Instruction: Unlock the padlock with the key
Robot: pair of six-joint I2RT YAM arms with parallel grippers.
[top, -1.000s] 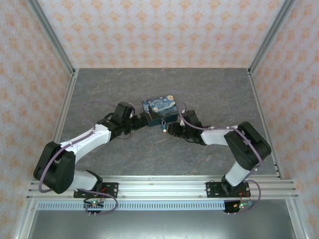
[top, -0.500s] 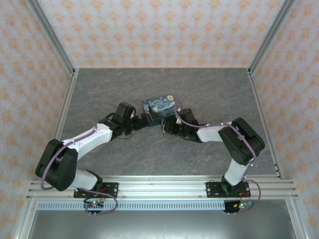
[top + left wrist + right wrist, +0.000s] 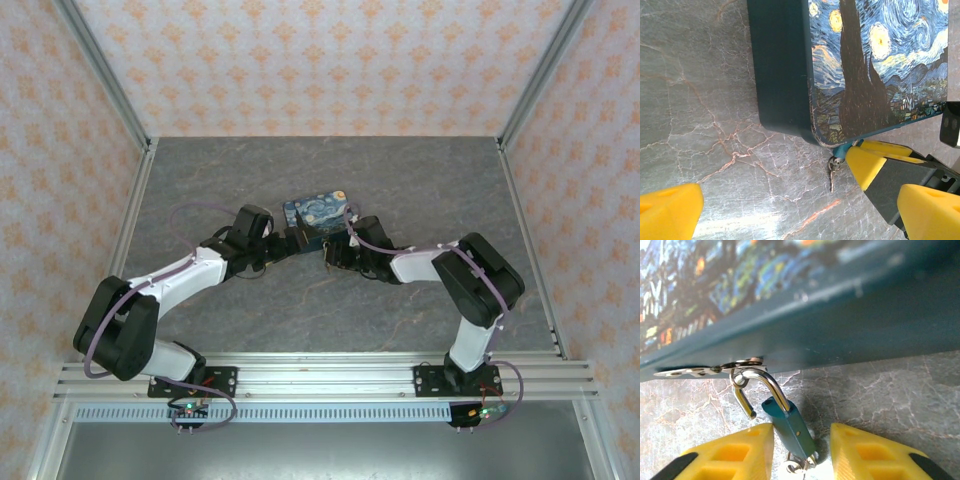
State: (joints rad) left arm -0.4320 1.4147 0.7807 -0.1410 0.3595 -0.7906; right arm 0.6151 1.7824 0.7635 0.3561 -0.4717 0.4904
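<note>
Slipping risk: my right end effector (image 3: 802,435) straddles the small teal padlock (image 3: 790,427) with its fingers apart and clamps nothing. If I close off-centre, I judge the body could swing on its shackle (image 3: 760,382) and squirt out.
Box risk: the painted box (image 3: 318,213) lies loose on the tabletop (image 3: 330,310), so a push along the hasp (image 3: 705,371) could shove it away.
Left end effector (image 3: 800,207): spread wide and empty at the box's near corner. I doubt it braces the box.
Key: I cannot pick it out for certain. A metal ring (image 3: 800,465) sits at the padlock's foot.
Padlock location: hooked through the hasp on the box's near edge, mid-tabletop.
Padlock axis: the long axis runs from shackle to foot and is tilted, with the shackle toward the box and the foot toward my right fingers.
</note>
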